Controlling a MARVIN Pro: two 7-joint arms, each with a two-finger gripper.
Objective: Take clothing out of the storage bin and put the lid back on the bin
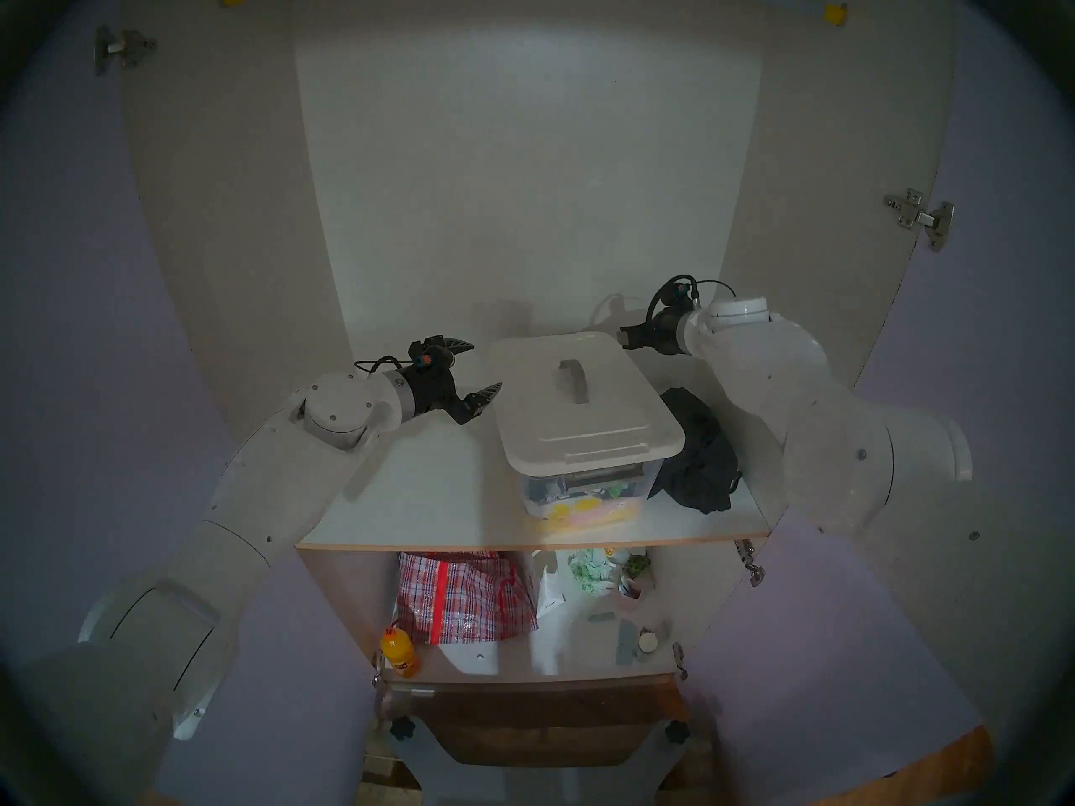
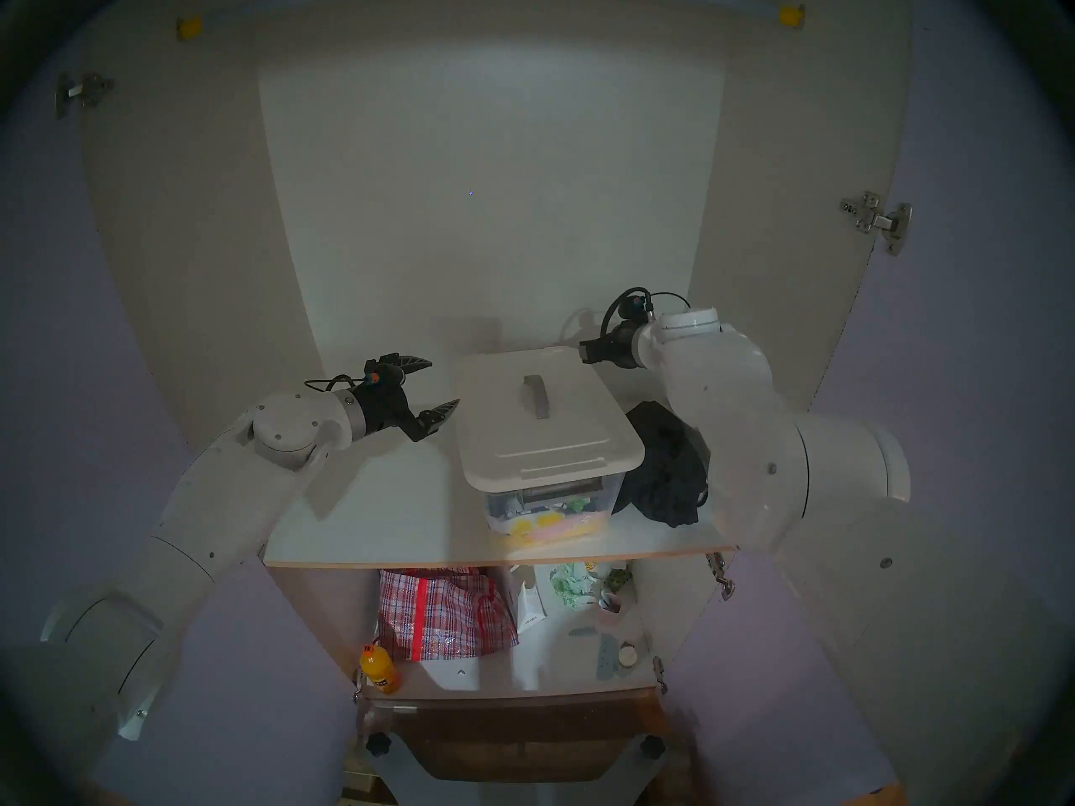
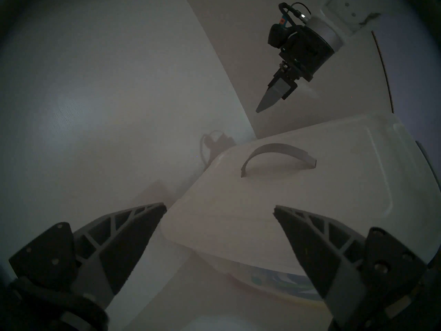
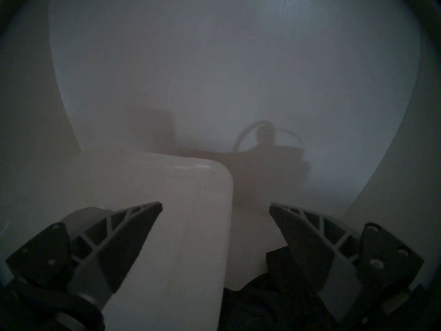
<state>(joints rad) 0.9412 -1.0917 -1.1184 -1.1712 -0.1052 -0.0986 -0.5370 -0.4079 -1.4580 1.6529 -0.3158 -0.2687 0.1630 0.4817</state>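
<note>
The milky-white lid [image 1: 582, 415] with its grey strap handle [image 1: 573, 380] lies on top of the clear storage bin [image 1: 582, 496], which stands on the upper shelf. Coloured items show through the bin's wall. The black clothing [image 1: 698, 456] lies bunched on the shelf, against the bin's right side. My left gripper [image 1: 486, 366] is open and empty, just left of the lid's left edge; the left wrist view [image 3: 219, 206] shows the lid [image 3: 286, 192] in front of it. My right gripper [image 1: 623, 338] is open and empty at the lid's back right corner [image 4: 186, 215], above the clothing [image 4: 262, 306].
The cabinet's back wall and side walls close in the shelf. The shelf's front edge [image 1: 523, 543] lies just before the bin. On the lower shelf are a red plaid bag [image 1: 459, 595], an orange bottle [image 1: 400, 653], white bags and small items.
</note>
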